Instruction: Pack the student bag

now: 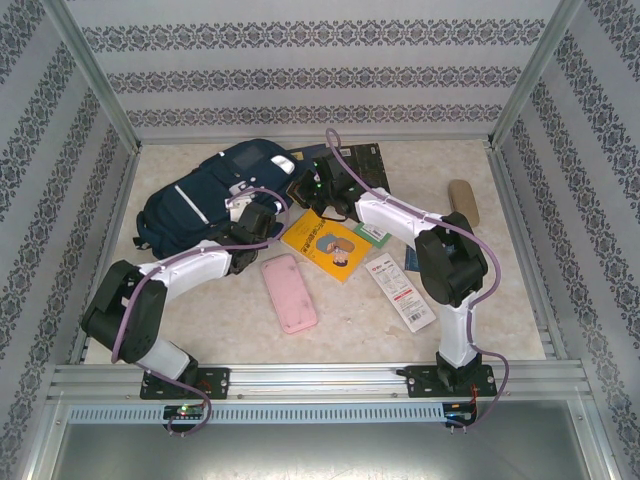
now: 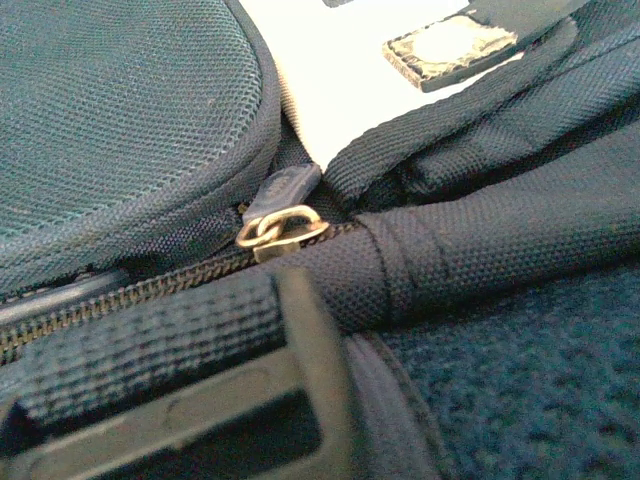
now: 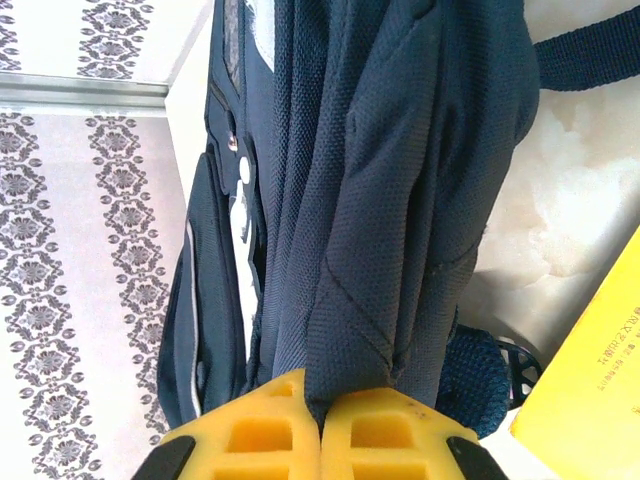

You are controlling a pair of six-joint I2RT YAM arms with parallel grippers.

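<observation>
Pads (image 3: pixel 262 435) of the right end effector (image 3: pixel 322 425), yellow and ribbed, are pressed together on a fold of navy cloth. It is clenched on the student bag (image 3: pixel 400 200), whose fabric rises from the pinch through the right wrist view. A thin white stripe (image 3: pixel 190 310) runs down the bag's panel left of the fold. A corner of a yellow book (image 3: pixel 590 380) lies on the pale worktop (image 3: pixel 590 200) to the right.

From above, this end effector sits at the bag's right edge, toward the far side. The left end effector (image 1: pixel 250 228) is at the bag's near right corner, clenched. Whether it has any of the bag between its fingers I cannot tell. Its wrist camera looks closely at a brass-coloured zip pull (image 2: pixel 282 228) at the end of a line of zip teeth (image 2: pixel 150 290). A mesh panel (image 2: pixel 120 110) is up and to the left, and a thick woven strap (image 2: pixel 480 240) runs off to the right.

The bag lies flat on the far left part of the worktop. The yellow book sits just right of the left end effector, with a pink case (image 1: pixel 290 293) nearer the arm bases. A white packet with red print (image 1: pixel 402 290) lies by the right arm, and a tan case (image 1: pixel 463 203) is well apart at the far right.
</observation>
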